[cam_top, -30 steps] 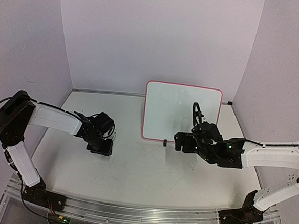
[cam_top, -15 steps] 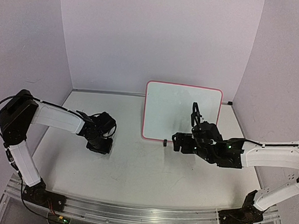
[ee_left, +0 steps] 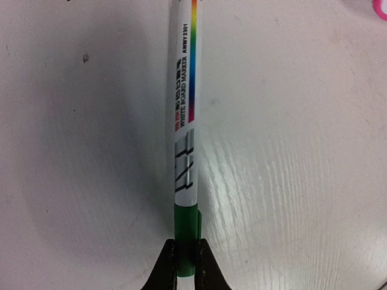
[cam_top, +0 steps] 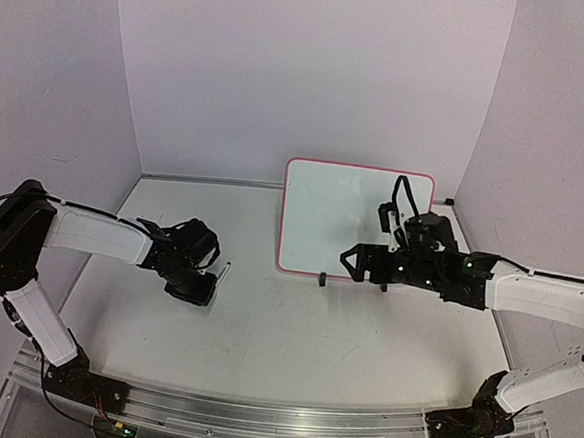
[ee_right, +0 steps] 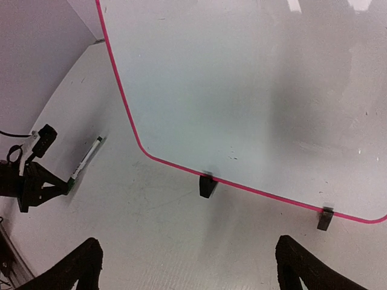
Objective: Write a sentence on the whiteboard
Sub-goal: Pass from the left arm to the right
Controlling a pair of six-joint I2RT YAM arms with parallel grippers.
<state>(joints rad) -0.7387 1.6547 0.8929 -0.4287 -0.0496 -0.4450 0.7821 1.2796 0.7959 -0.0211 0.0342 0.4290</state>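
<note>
At the left, the left gripper (ee_left: 185, 264) pinches the green end of a white marker (ee_left: 184, 103) tight between its fingertips. Only the left wrist view shows the barrel's rainbow stripe and print, seen against the table (ee_left: 290, 151). The whiteboard (ee_right: 242, 90) stands upright, right of centre and toward the far wall. The right wrist view shows its plain white face and both black feet (ee_right: 207, 185), and the top view shows both feet too. Near it, the right gripper (ee_right: 187, 257) hangs with its fingers spread wide, touching nothing.
</note>
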